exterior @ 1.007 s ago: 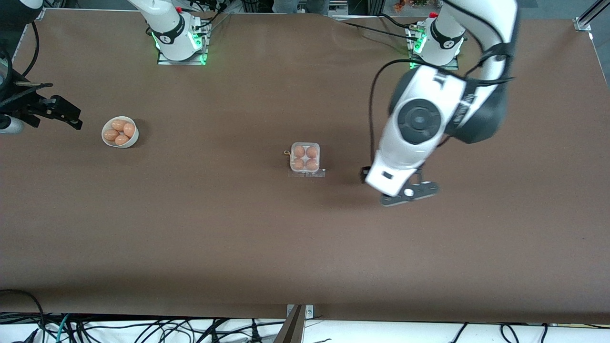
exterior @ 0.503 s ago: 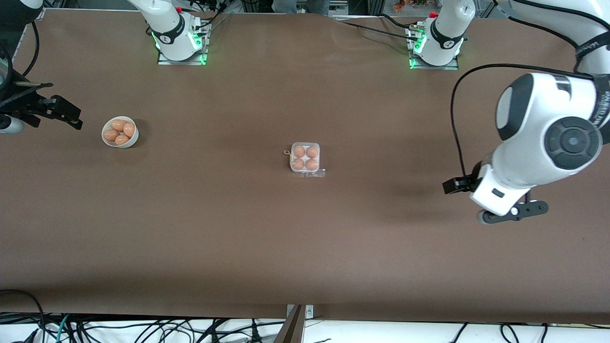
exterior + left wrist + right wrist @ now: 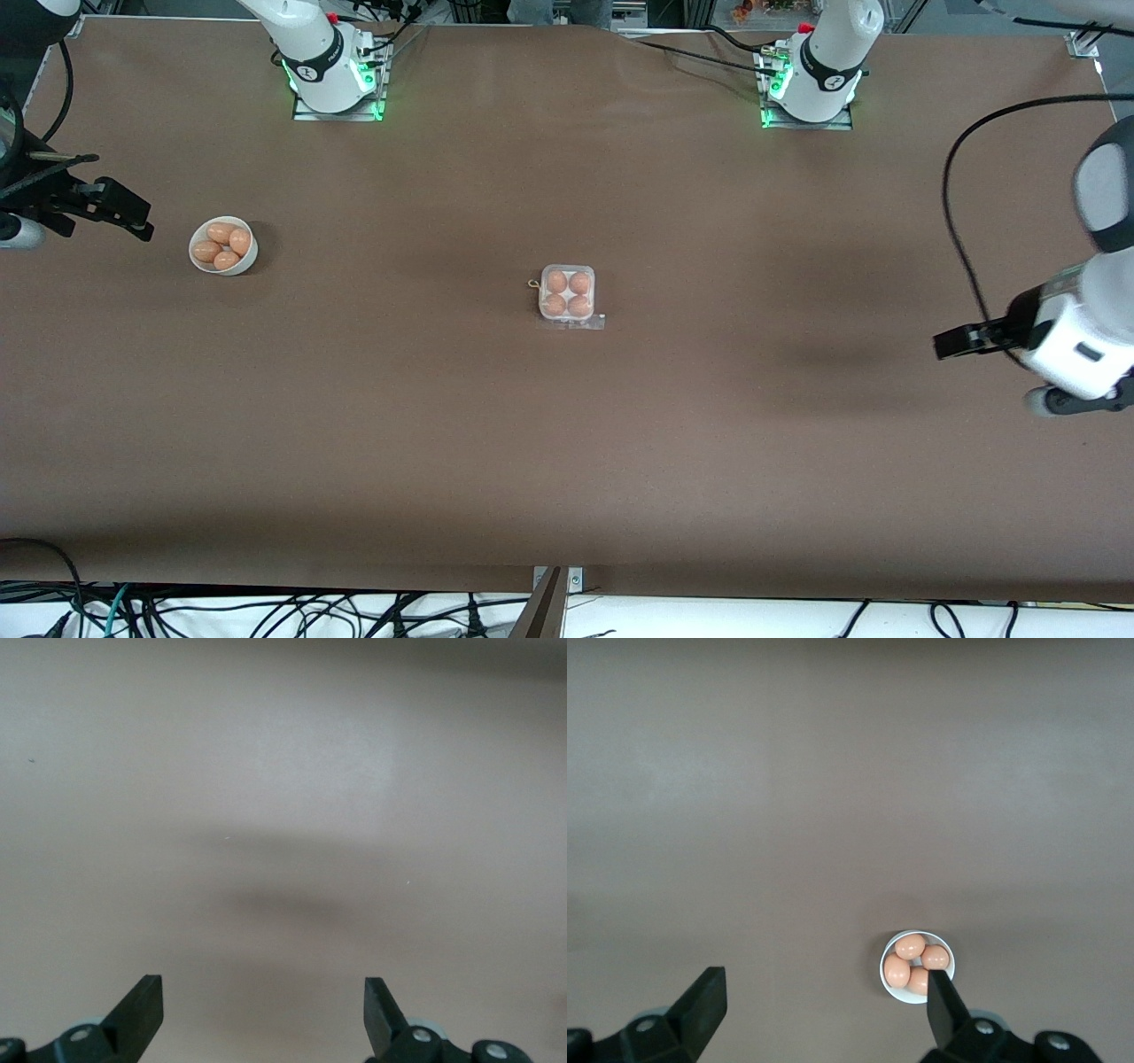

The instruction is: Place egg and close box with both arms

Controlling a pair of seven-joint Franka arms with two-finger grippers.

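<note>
Item 1, the box (image 3: 567, 297): small square carton at mid-desk, four orange-brown eggs seated one per cup, clear lid lying down over them. The egg (image 3: 579, 306) of the task cannot be told from its three neighbours; all four cups are filled. Seen in the front view only; neither wrist view takes it in.

Item 2, white bowl (image 3: 223, 245): round, toward the right arm's end of the desk, well apart from the box, holding several loose eggs (image 3: 220, 233). The right wrist view shows the same bowl (image 3: 918, 967) from above, partly covered by one black finger (image 3: 937, 1001).

Item 3, right gripper (image 3: 819, 1003): fingers spread wide, nothing between them, hanging over bare desk near the bowl. In the front view only black parts of it (image 3: 97, 202) show at the picture's edge, at the right arm's end of the desk.

Item 4, left gripper (image 3: 264, 1010): fingers spread wide and empty, over bare brown desk (image 3: 283, 797) carrying a soft shadow. The front view shows the left arm's white wrist (image 3: 1076, 341) at the left arm's end of the desk, well apart from the box; black parts of the fingers show there to the left of the wrist.

Item 5, surroundings: two arm bases with green lights (image 3: 335, 84) along the desk's top edge; black cables (image 3: 266, 611) below its lower edge. Nothing lies between the left gripper and the box.
</note>
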